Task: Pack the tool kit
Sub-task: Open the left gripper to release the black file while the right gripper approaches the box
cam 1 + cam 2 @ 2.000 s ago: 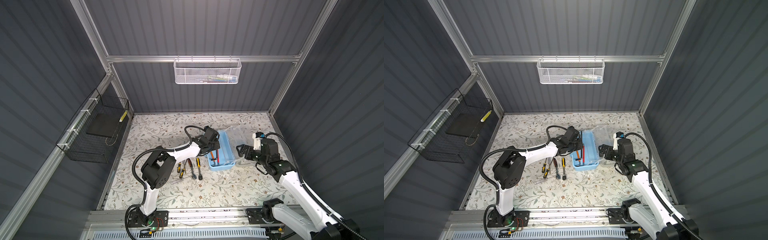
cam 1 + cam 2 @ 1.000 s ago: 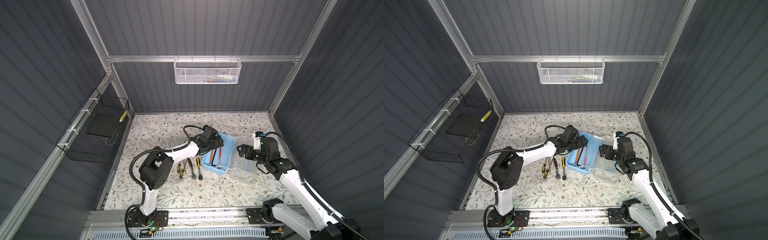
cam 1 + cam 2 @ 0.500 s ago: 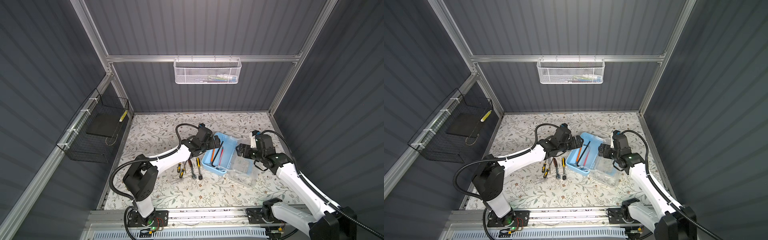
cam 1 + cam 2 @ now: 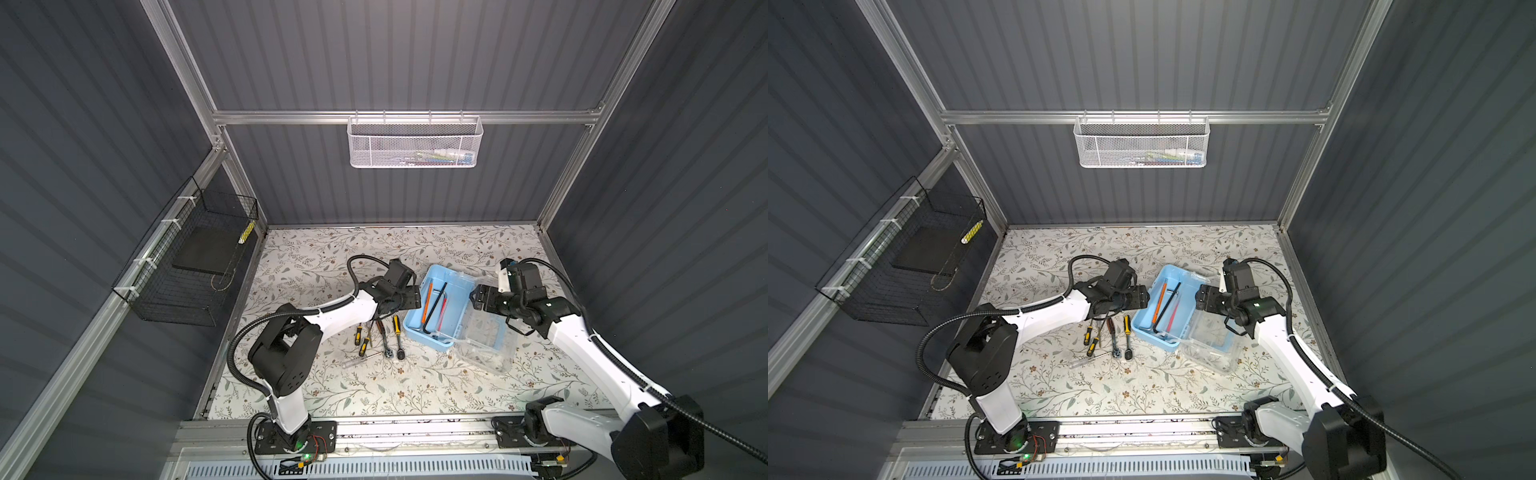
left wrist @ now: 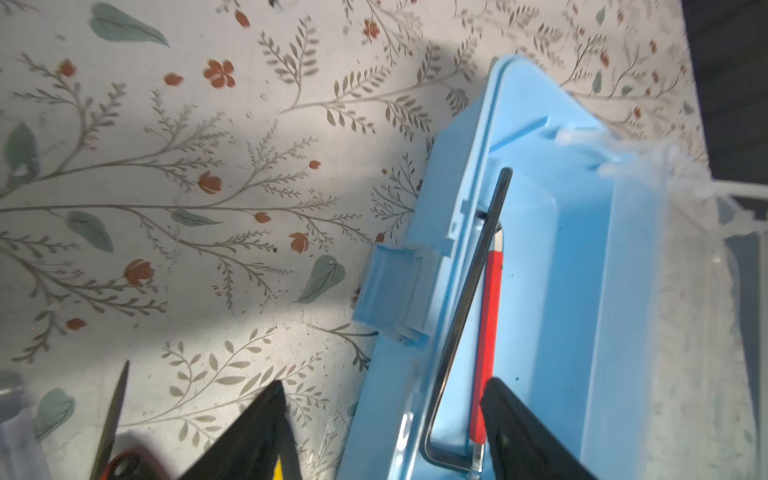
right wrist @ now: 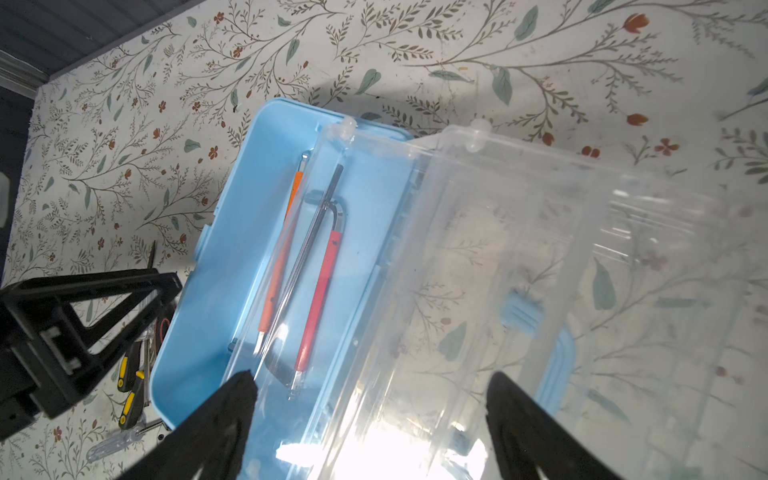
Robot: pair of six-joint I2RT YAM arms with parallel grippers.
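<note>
In both top views the tool kit's light blue box lies open mid-mat, its clear lid flat to its right. Inside lie a black hex key, an orange one and a red one. My left gripper is open and straddles the box's left wall, one finger outside and one inside. My right gripper hangs open over the lid's hinge side. Screwdrivers and ratchets lie on the mat left of the box.
A white mesh basket hangs on the back wall. A black wire basket hangs on the left wall. A small clear tube lies in front of the loose tools. The blue handle shows through the lid.
The clear lid swung open and came to rest flat on the mat, and the box turned slightly. My left gripper's jaws have opened at the box's left wall.
</note>
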